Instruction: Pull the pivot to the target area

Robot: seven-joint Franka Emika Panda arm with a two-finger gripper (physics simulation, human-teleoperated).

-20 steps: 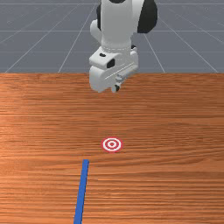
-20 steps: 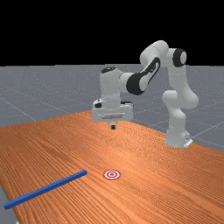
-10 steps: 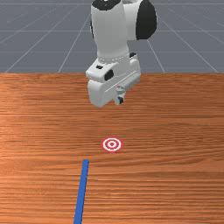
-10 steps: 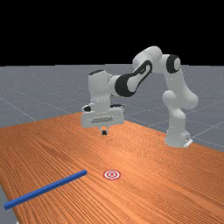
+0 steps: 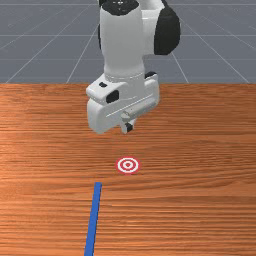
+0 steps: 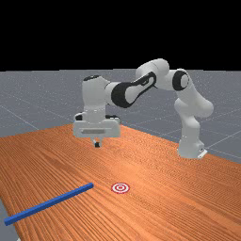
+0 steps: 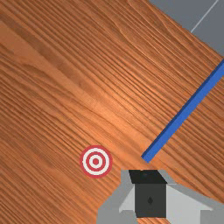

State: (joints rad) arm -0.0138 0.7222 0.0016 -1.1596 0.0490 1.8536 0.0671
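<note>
Gripper (image 6: 97,143): closed up, holding nothing
Blue bar (image 5: 93,217): beyond gripper, long axis leading away from arm (image 6: 96,96)
Bullseye target (image 5: 128,165): near bar's arm-side end

arm (image 6: 154,73): bent, outstretched | claw (image 6: 97,144): raised, pointing down, fingers together

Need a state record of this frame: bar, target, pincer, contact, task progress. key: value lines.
bar: blue bar, long and straight, lying on the table
target: red-and-white ringed target, flat on the table
bar_vs_target: apart; bar on the front view's left of it, one end nearer the target, the other pointing away from the arm
pincer: pincer raised above the table, fingers together, nothing held
pincer_contact: none with bar or target
task_status: bar not on target
</note>
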